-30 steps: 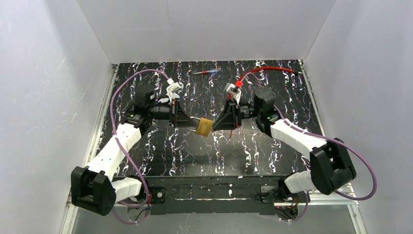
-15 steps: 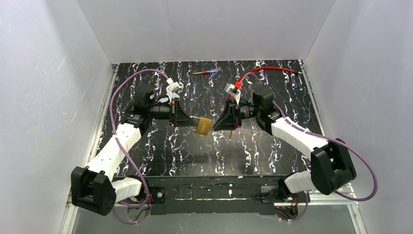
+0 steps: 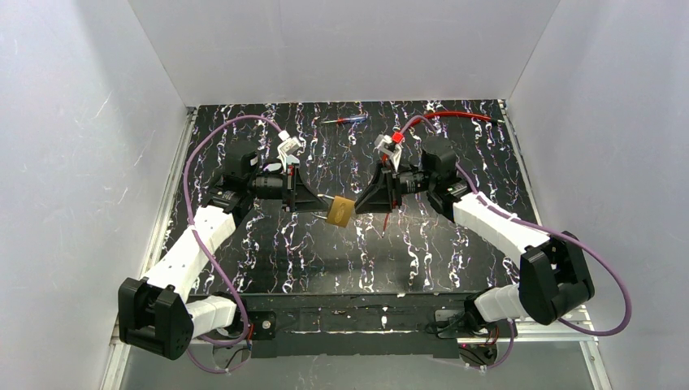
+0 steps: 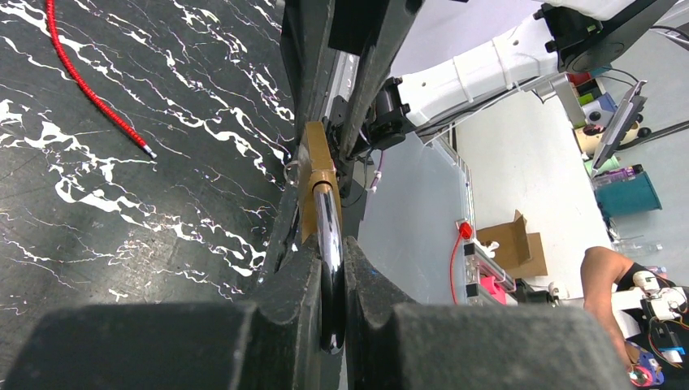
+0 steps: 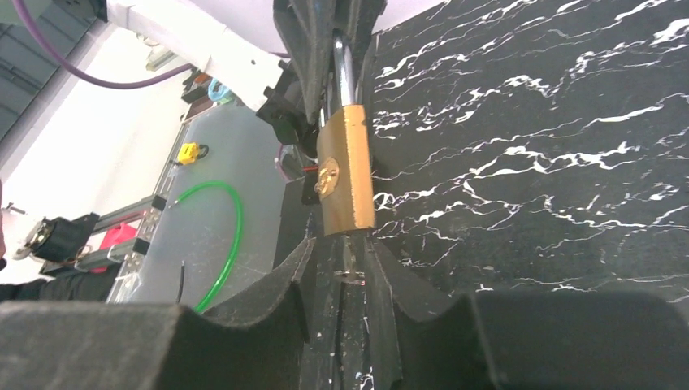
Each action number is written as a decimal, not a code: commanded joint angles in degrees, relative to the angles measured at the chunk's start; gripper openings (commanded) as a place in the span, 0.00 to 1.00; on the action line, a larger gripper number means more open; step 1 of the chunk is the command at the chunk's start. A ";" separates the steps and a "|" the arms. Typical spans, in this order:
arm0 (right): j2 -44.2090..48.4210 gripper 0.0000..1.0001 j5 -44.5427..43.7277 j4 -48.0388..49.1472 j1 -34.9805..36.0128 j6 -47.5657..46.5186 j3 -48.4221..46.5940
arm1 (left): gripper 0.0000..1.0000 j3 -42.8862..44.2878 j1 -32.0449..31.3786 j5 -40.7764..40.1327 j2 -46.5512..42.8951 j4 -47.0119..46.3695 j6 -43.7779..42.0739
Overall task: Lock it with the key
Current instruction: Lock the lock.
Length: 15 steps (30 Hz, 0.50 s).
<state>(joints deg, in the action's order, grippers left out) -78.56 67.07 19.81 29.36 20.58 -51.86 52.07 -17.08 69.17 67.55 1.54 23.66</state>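
The padlock (image 3: 341, 211) hangs above the middle of the table (image 3: 325, 260), clear of the surface and a little nearer the near edge than the far one. It sits between the two arms, which reach in from either side. The left gripper (image 3: 313, 201) is closed on the padlock's chrome shackle (image 4: 327, 236), and the left wrist view shows the fingers clamped tightly around the bar. The right gripper (image 3: 361, 207) faces the brass body from the opposite side. In the right wrist view its jaws stand slightly apart around a thin metal piece, most likely the key (image 5: 351, 275), just below the padlock's bottom end. Whether the pads press on that piece cannot be told. The keyway itself is hidden, and only a round emblem shows on the brass face. White walls (image 3: 349, 49) close off the table's left, right and far edges, so the only open side is the near one, where the arm bases are bolted. There is bare marbled surface in front of the padlock toward the near edge, and more toward both side edges. Along the far edge lie a small screwdriver (image 3: 343, 120) near the middle and a red cable (image 3: 455, 116) running toward the far right corner. Both are well apart from the padlock.
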 commanded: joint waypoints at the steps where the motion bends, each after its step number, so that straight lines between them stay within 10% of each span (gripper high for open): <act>1: 1.26 0.36 -0.13 2.18 2.20 -0.11 0.56 | 0.00 1.86 0.04 3.87 -2.81 -3.36 0.95; 15: 1.61 0.22 0.51 2.43 2.36 0.37 2.71 | 0.00 2.22 0.12 3.43 -2.26 -3.73 1.54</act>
<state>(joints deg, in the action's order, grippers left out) -78.56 66.85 19.84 31.64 20.84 -49.74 52.07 -17.08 69.43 67.55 1.28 24.47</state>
